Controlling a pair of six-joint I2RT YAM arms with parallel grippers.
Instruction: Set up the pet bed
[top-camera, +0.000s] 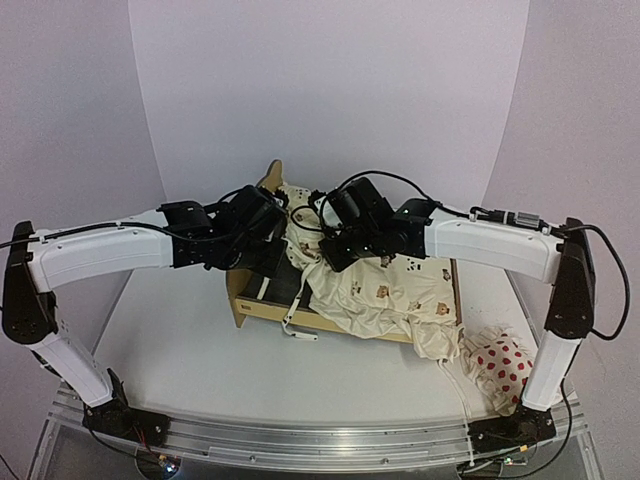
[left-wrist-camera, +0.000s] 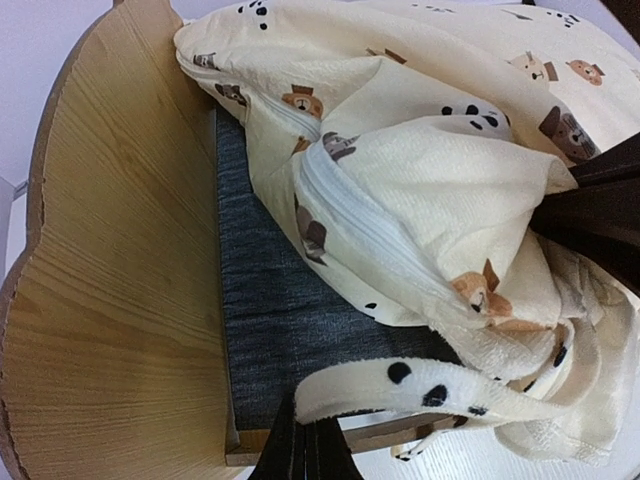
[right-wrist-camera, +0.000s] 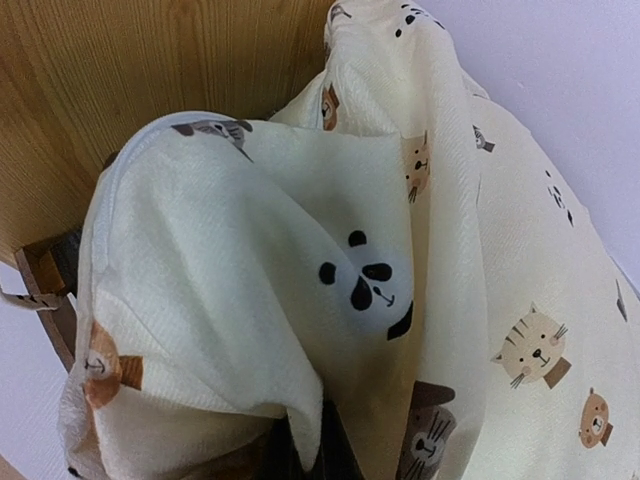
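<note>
**Pet bed partly covered, both end effectors closed on cloth**

The pet bed (top-camera: 250, 305) stands at the middle of the desk (top-camera: 190, 350), between the two arms. From above, only its near left corner and the tip of one scalloped end board (left-wrist-camera: 110, 260) show. The rest lies under the arms and the cream animal-print cushion (top-camera: 390, 290), which is heaped over the right part and spills past the near rail.

The left wrist view shows the grey base (left-wrist-camera: 270, 300) bare beside the end board. Its far end is covered by bunched fabric.

Left end effector (left-wrist-camera: 305, 442): cut off by the bottom edge of the frame. The fingers are pressed together, pinching the end of a dotted tie (left-wrist-camera: 420, 390).

Right end effector (right-wrist-camera: 310, 455): almost wholly buried under cloth in its own view. In the left wrist view the cushion fabric gathers to a point at its dark fingers, so it is pinching a fold.

A red-dotted pillow (top-camera: 502, 365) lies off the bed near the right arm's base, partly under trailing cloth
</note>
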